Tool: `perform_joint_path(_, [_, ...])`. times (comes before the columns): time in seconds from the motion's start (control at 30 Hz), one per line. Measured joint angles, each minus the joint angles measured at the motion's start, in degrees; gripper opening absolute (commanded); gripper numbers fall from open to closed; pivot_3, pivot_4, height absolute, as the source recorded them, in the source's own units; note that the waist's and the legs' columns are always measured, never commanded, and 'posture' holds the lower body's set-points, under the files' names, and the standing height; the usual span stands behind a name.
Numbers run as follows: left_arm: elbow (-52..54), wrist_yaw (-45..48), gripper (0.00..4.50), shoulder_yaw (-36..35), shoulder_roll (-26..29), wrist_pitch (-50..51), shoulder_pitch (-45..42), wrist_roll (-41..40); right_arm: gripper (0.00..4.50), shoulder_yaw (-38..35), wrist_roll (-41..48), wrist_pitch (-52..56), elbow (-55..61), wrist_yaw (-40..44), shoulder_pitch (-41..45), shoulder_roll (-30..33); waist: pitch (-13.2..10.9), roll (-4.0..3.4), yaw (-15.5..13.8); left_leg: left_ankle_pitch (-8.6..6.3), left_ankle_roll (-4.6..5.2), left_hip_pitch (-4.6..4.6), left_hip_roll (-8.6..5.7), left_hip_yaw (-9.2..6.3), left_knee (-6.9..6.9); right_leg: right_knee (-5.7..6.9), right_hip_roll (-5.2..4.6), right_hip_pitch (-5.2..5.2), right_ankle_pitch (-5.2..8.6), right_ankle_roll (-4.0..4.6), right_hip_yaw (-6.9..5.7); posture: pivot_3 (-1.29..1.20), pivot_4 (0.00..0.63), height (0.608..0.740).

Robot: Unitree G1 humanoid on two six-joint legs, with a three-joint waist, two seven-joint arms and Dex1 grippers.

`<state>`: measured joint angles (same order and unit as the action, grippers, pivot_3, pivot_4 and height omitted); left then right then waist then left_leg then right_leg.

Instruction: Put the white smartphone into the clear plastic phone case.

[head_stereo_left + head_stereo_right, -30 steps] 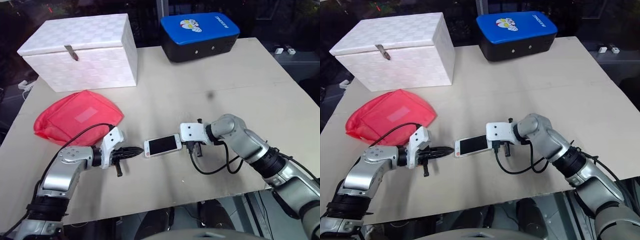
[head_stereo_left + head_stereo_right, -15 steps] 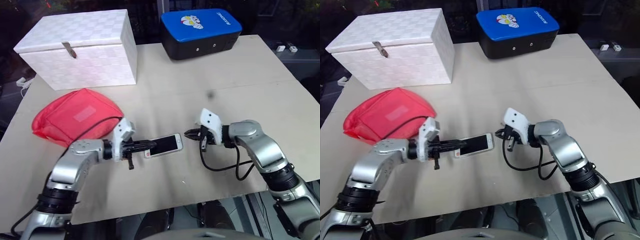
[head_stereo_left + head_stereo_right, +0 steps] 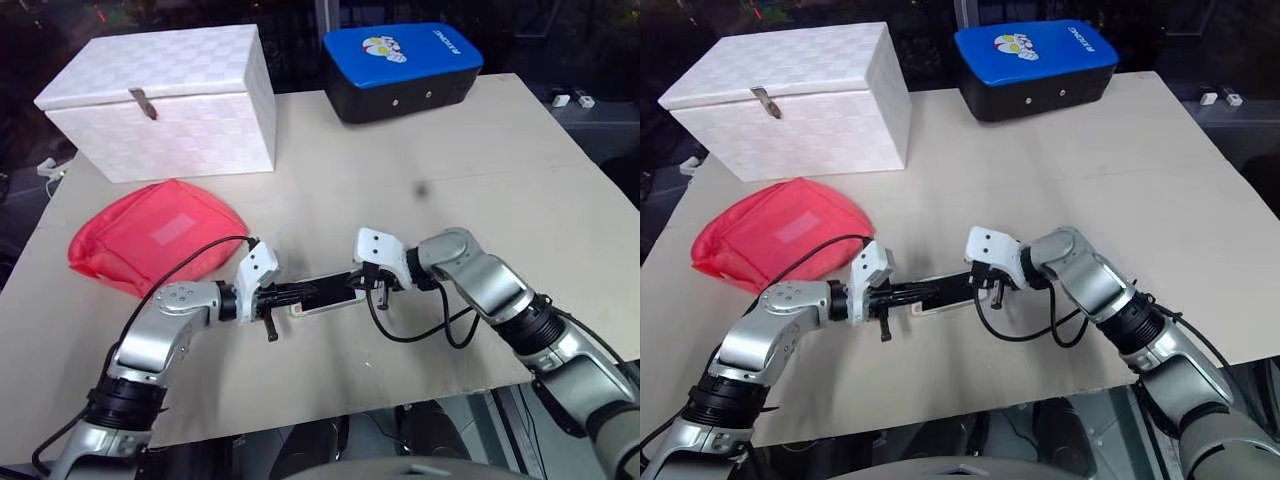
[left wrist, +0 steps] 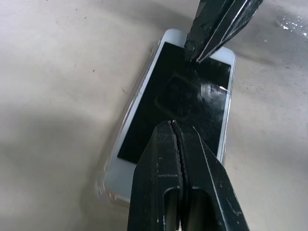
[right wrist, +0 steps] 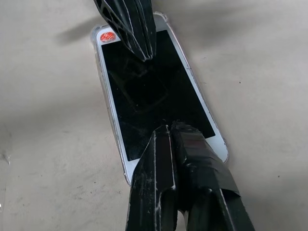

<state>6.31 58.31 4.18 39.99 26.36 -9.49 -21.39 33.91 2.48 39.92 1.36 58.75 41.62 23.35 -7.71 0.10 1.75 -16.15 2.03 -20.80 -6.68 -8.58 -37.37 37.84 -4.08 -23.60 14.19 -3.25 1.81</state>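
L gripper [image 4: 174, 126] & R gripper [image 5: 168, 127] clenched, tips over white smartphone [image 4: 178, 96] in clear plastic phone case [image 5: 102, 72].

My arms are silver-grey metal with black joints. A white block sits at each wrist, trailing a looping black cable. My fingers [image 4: 180, 183] are black, narrow and ridged inside.

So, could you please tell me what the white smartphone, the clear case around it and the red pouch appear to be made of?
White smartphone with black screen: glossy glass front, judging by reflections; matte white bezel, probably plastic. Clear plastic phone case: thin transparent shell with a shiny rim, likely plastic. Soft red pouch: matte, slumped and creased, probably fabric.
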Motion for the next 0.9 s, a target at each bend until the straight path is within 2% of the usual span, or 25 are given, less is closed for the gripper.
perform_joint_path(0.23, [0.8,-1.1,0.02,0.1,0.1,-0.2,2.1,0.7,0.00,0.9,-0.4,-2.0,-5.9,2.3,2.0,-1.3,0.8,-0.22,-0.1,-0.13,0.22,0.51,0.00,0.02,0.06,0.04,0.01,0.45,0.01,-0.01,-0.02,0.00,0.150,0.740])
perform_joint_path(0.33, [0.9,-1.5,0.02,0.4,0.1,-0.2,2.8,1.1,0.00,0.8,-0.3,-2.0,-9.5,3.3,2.5,-2.9,1.1,-0.36,-0.2,-0.18,0.28,1.05,0.01,0.03,0.23,-0.05,0.01,0.97,0.04,-0.02,-0.01,0.00,0.150,0.740])
perform_joint_path(0.9, [0.4,-1.8,0.02,1.3,0.1,-0.1,3.8,2.2,0.00,0.5,-0.6,-4.3,-14.0,3.5,1.4,-4.1,2.8,-0.78,-0.6,-0.19,0.30,1.34,0.02,0.02,0.32,-0.06,0.04,1.22,0.12,-0.09,0.01,0.00,0.150,0.740])
